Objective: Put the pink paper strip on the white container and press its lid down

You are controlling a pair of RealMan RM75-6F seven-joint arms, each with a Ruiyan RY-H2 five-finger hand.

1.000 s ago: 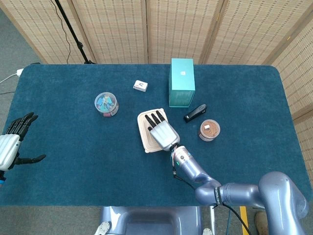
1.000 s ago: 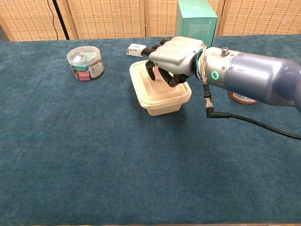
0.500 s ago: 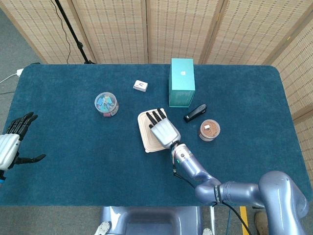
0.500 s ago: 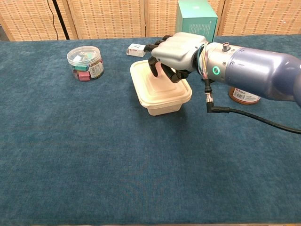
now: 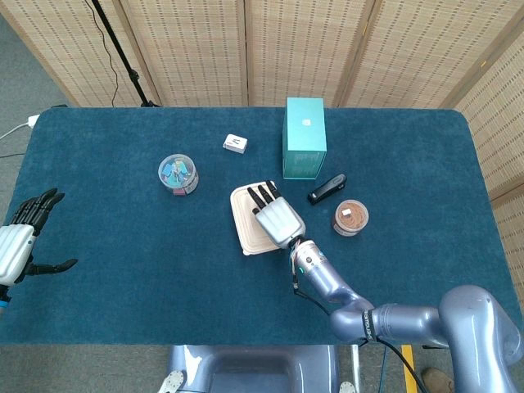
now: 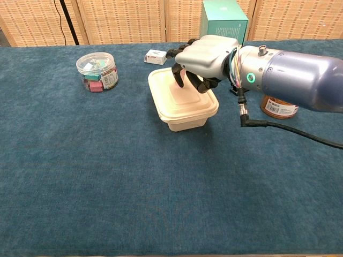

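Right hand lifting off the white container after pressing its lid

The right hand (image 6: 206, 56) has risen slightly over the last second and now hovers just above the far right part of the white container (image 6: 179, 107), fingers curled downward and holding nothing. The pink paper strip (image 6: 179, 75) shows only as a faint sliver under the fingers, on the lid. The lid looks seated, so pressing seems nearly finished. Far left of the container, the left hand (image 5: 18, 243) is spread and idle
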